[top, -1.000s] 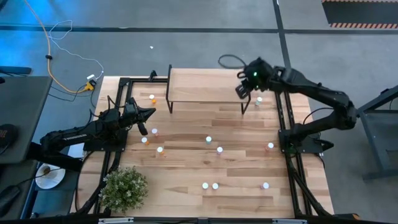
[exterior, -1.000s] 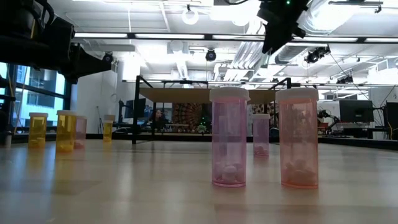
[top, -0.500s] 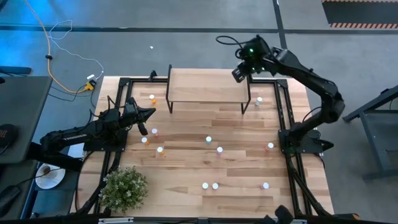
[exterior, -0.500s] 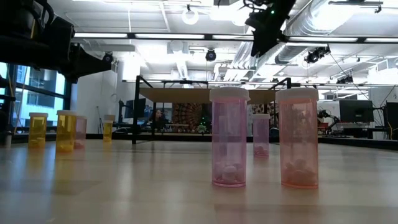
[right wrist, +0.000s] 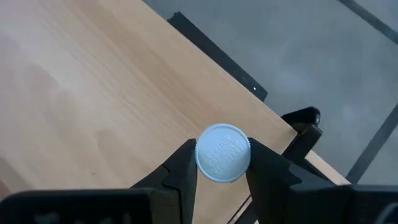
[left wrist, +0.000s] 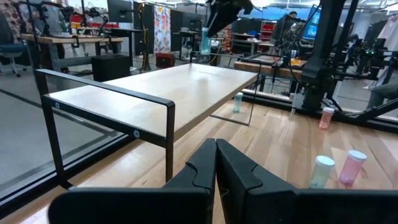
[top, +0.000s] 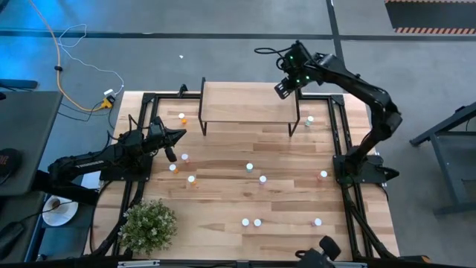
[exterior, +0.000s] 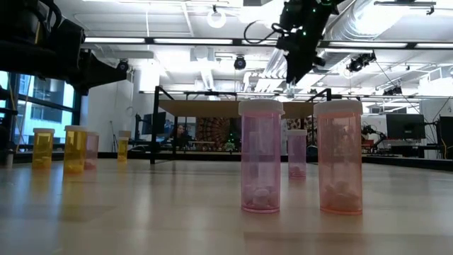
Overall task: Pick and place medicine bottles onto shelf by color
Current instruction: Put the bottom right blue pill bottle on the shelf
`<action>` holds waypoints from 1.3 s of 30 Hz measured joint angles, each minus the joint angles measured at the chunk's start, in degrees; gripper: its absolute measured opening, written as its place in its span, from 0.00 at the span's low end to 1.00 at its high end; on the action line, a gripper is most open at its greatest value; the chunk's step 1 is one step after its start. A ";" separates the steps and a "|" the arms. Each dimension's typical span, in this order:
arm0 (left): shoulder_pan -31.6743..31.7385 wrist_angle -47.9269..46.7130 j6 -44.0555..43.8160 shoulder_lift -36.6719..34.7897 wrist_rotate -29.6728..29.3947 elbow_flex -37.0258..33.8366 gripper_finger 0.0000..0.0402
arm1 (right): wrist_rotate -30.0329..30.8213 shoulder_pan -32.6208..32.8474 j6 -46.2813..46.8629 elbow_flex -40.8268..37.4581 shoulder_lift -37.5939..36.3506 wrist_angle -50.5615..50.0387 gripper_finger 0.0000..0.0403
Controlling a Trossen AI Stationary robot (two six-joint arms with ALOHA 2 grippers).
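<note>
The shelf is a light-wood platform on thin black legs at the table's far middle. Above its far right corner, my right gripper is shut on a pale green medicine bottle with a white cap. Several more bottles stand upright on their bases on the tabletop, among them an orange one left of the shelf, a pale one right of it and two pink ones near the front. My left gripper hangs shut and level over the table's left side, touching nothing. My right gripper pinches the bottle between its two fingers, one on each side just under the white cap. The fingers slant down from the far right. The bottle is lifted clear above the shelf top, its cap facing the wrist camera.
A potted plant stands at the near left corner. Black frame rails run along the table's left and right sides. Bare wood lies between the scattered bottles, and the shelf top has nothing standing on it.
My right gripper has carried the bottle toward the table's far edge and a little to the left, from beside the shelf's right end to above its far right corner, tipping further down. The jaws have stayed on the bottle.
</note>
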 joint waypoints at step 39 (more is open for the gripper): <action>0.02 0.00 -0.02 0.00 -0.04 0.02 0.00 | 3.61 -0.24 2.27 -0.07 4.75 0.81 0.26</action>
